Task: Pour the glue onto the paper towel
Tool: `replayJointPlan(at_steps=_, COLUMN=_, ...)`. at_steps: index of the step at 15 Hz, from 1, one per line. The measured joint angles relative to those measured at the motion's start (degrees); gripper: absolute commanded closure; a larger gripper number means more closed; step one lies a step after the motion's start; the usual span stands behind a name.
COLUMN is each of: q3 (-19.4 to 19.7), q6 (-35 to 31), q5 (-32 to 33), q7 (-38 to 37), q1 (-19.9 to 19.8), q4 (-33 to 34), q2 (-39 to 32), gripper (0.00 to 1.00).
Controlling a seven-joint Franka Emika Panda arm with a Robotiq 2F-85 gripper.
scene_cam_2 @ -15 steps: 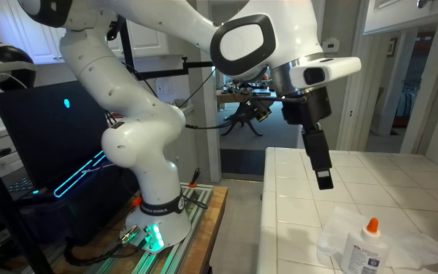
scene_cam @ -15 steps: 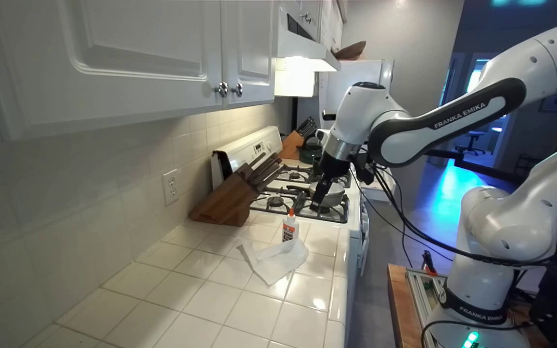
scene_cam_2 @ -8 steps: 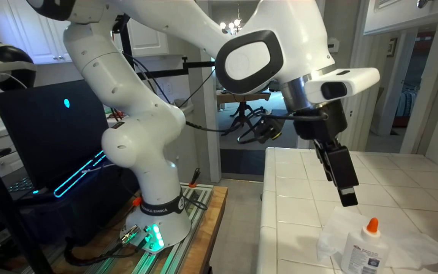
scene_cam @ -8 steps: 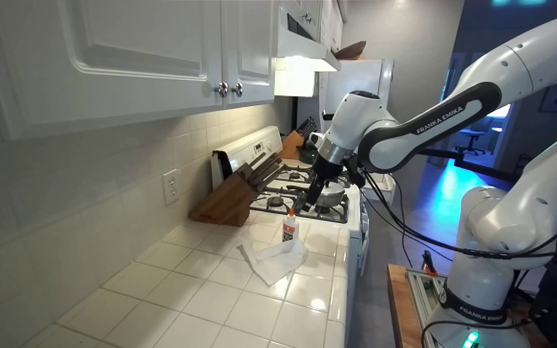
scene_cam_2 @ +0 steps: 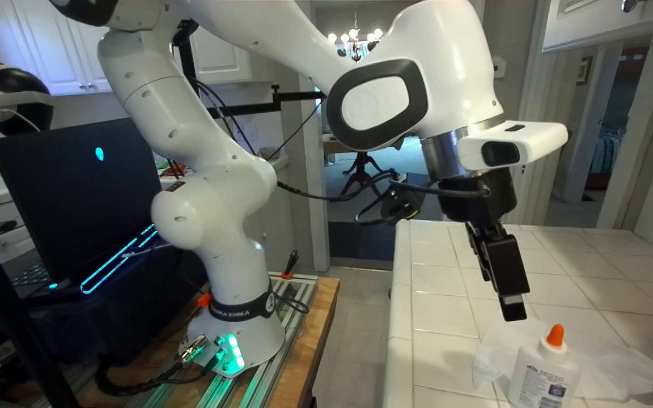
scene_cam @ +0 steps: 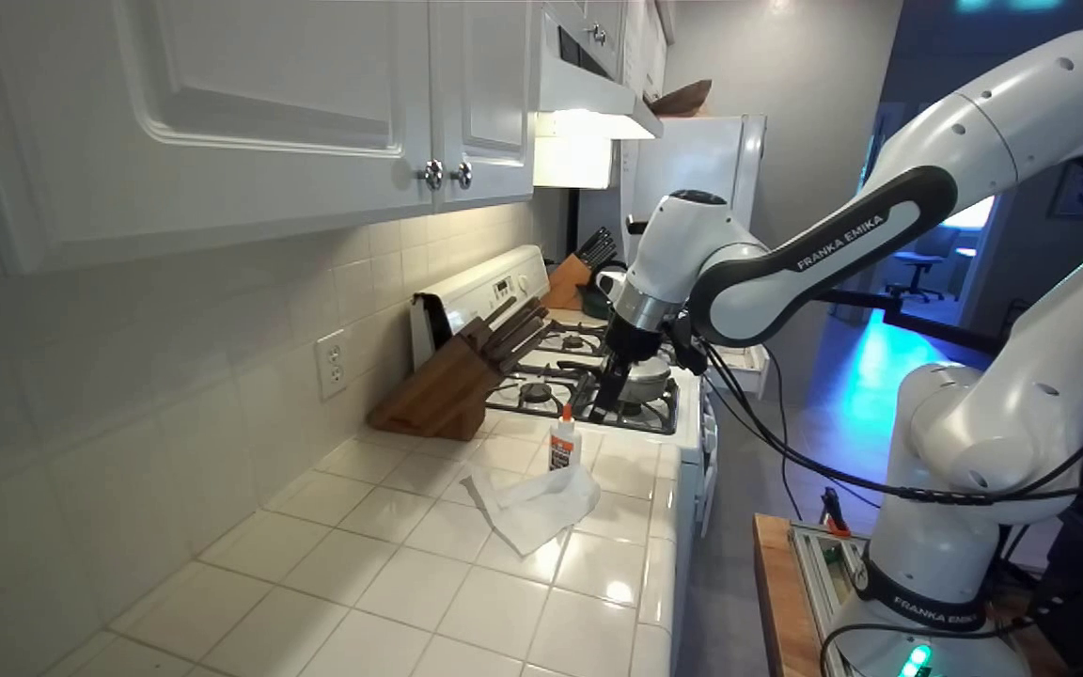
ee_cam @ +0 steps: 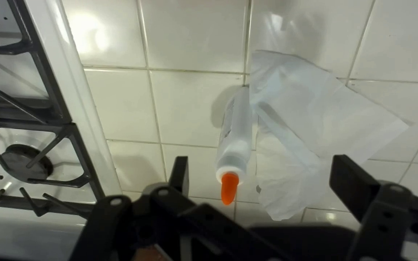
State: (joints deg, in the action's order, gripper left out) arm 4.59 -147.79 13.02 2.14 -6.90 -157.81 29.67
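Tiled counter [ee_cam: 191, 108]: spread-fingered gripper [ee_cam: 261, 177] lowered nearer the glue bottle [ee_cam: 236, 139], paper towel [ee_cam: 323, 121] at its wrist-view three o'clock; grasp likely next.

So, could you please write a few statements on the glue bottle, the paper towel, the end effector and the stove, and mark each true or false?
1. The rumpled paper towel lies beside the glue bottle. True.
2. The glue bottle lies on its side. False: it stands upright on the tiled counter.
3. The end effector is open. True.
4. The glue bottle's top is blue. False: its nozzle is orange.
5. The end effector grips the paper towel. False: it holds nothing.
6. A saucepan sits on the gas stove. True.
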Motion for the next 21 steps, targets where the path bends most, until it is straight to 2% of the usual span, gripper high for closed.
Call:
replayJointPlan(at_steps=4, q3=-2.3, q6=-2.3, q5=1.1, q7=-1.7, q1=-2.7, q4=0.0, q2=-2.7, gripper=0.00)
replayJointPlan(at_steps=9, q3=-4.5, q6=-10.5, q5=3.5, q7=-3.9, q1=-5.4, q4=0.0, q2=-9.2, gripper=0.00)
replayJointPlan(at_steps=21, q3=-6.0, q6=-21.9, q5=4.6, q7=-4.6, q1=-7.3, q4=0.0, q2=-17.8, gripper=0.00)
